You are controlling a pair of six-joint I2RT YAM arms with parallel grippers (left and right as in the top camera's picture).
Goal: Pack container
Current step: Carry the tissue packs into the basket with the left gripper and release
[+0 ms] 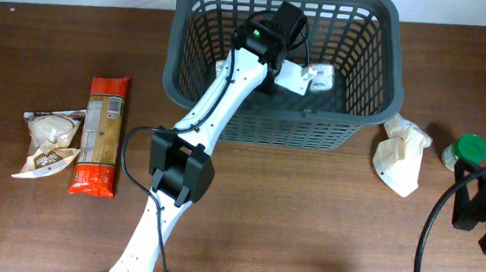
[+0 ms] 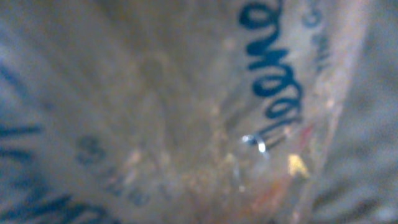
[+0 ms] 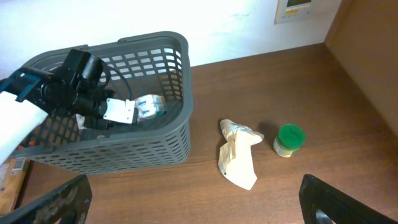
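Note:
The container, a dark grey slotted basket, stands at the back middle of the table; it also shows in the right wrist view. My left arm reaches down into it. My left gripper is shut on a clear plastic packet with blue print, held low across the basket's middle. The packet fills the left wrist view as a blur and hides the fingers. In the right wrist view the left gripper and the packet show inside the basket. My right gripper is open and empty above the table, right of the basket.
A crumpled white bag and a small green-lidded jar lie right of the basket. An orange pasta packet and a white pouch lie at the left. The right arm is at the right edge.

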